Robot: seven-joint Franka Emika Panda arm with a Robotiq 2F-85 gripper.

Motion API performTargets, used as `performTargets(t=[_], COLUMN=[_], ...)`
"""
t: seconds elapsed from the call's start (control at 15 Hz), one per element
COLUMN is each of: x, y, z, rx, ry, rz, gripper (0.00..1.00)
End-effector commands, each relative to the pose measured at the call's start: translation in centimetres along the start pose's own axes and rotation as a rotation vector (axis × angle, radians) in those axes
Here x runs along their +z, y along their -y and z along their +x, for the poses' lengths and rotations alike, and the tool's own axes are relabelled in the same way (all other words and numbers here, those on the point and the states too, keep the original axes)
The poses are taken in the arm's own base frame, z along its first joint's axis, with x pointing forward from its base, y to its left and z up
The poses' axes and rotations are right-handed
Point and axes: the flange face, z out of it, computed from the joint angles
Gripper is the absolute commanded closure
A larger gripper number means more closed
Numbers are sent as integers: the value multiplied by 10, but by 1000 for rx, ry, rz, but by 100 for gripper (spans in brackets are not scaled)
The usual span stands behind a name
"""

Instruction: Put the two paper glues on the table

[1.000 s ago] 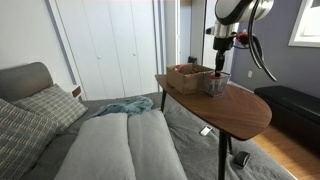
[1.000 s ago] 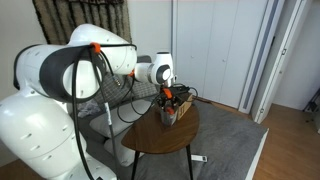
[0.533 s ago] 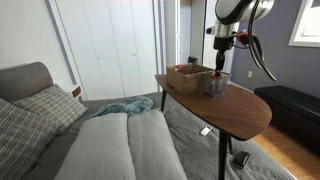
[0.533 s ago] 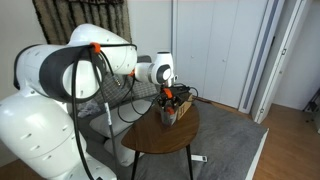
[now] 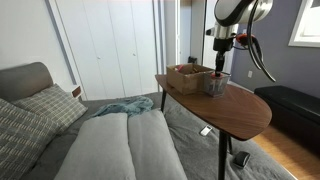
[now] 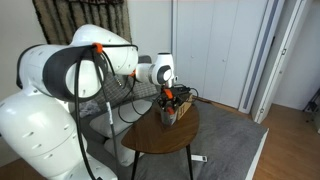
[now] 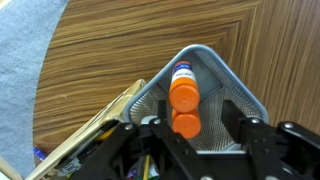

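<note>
The robot arm's tool (image 7: 186, 138) hangs straight above a grey mesh cup (image 7: 225, 85). Its jaws are spread wide on either side of an orange cap and are gripping nothing. Both paper glues are in the cup and not yet on the counter (image 7: 130, 50). The nearer glue (image 7: 186, 125) sits directly between the jaws, and the second glue (image 7: 183, 95) is pressed against it on the far side, showing a strip of white body beyond its cap. In both exterior views the tool (image 5: 221, 66) (image 6: 168, 97) appears to be at the rim of the mesh cup (image 5: 216, 84) (image 6: 170, 114), though these views are too small to show how deep the tips reach. A shallow cardboard box (image 7: 95, 130) sits just beside the cup on the left, on the same dark oval counter (image 5: 245, 112), and a grey sofa (image 5: 120, 145) lies below and to the left. The main risk is the tight space. Because the caps touch, the closing jaws could catch both bottles or knock the far one over inside the cup. A jaw tip could snag the mesh wall or rim, so the light cup would lift or tip with the bottle. The left jaw also has little room beside the box. A grip only on the smooth round cap might slip as the bottle is lifted out.
</note>
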Motion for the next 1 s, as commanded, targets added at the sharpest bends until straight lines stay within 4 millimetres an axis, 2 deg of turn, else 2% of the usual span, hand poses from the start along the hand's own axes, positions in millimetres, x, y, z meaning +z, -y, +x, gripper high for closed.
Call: performTargets(t=[0.0,0.33,0.4,0.47,0.53,0.67,0.93], x=[8,13,14,14,15,16,15], y=[-9,-12,-13,-14,-15,-16,-18], z=[6,9,10,10,11,11,12], rx=[-18,-20,-18,-18,-17,-17,-19], ry=[-7,-11,-11,-10,-9,-7,-5], rz=[8,11,10,9,10,10,9], gripper=[40,44,56,63,77,92,92])
